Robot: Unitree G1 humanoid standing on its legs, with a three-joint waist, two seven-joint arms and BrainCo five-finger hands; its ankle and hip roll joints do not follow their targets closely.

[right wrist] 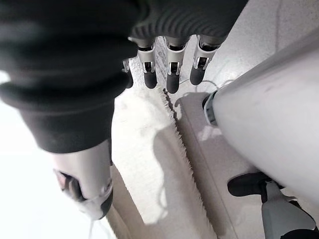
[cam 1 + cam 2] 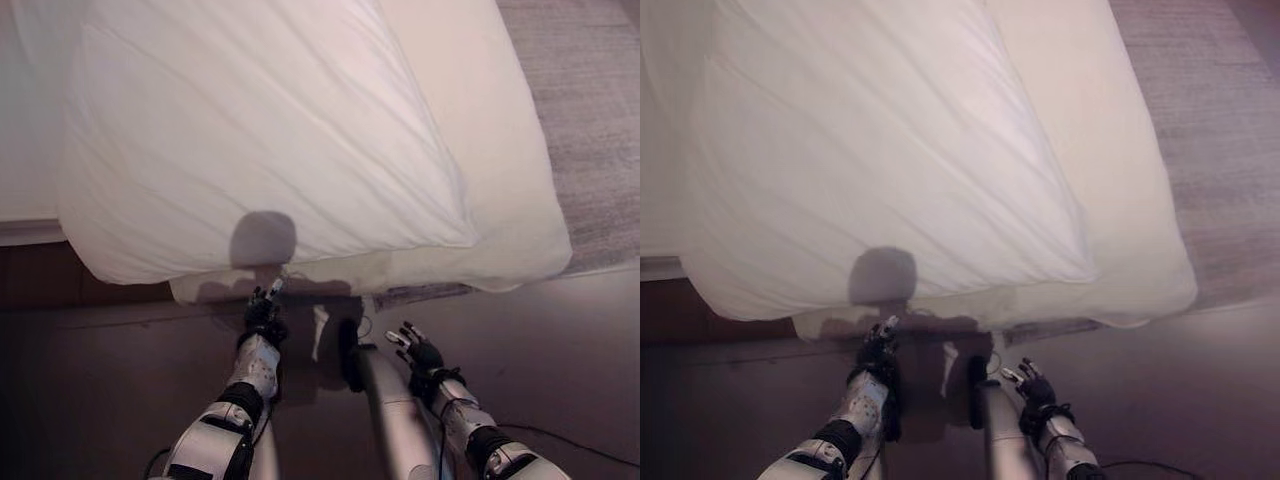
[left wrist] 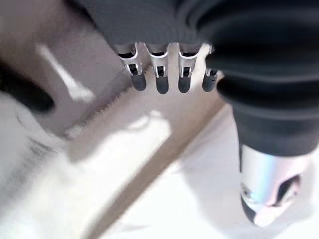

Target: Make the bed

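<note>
A dark, smooth floor (image 2: 90, 400) ran along the near edge of the bed (image 2: 500, 150), with a grey woven carpet (image 2: 590, 110) to the right of it. On the cream mattress lay one large white duvet (image 2: 260, 130), soft and creased in long diagonal folds, its rounded near edge overhanging the bed's side. Two hands hung low over the floor just short of that edge, the left hand (image 2: 264, 312) and the right hand (image 2: 415, 350), both with fingers relaxed and grasping nothing.

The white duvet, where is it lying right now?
In the eye views the white duvet covers the bed's left and middle, its near edge overhanging just beyond the left hand, leaving cream sheet bare along the right.
</note>
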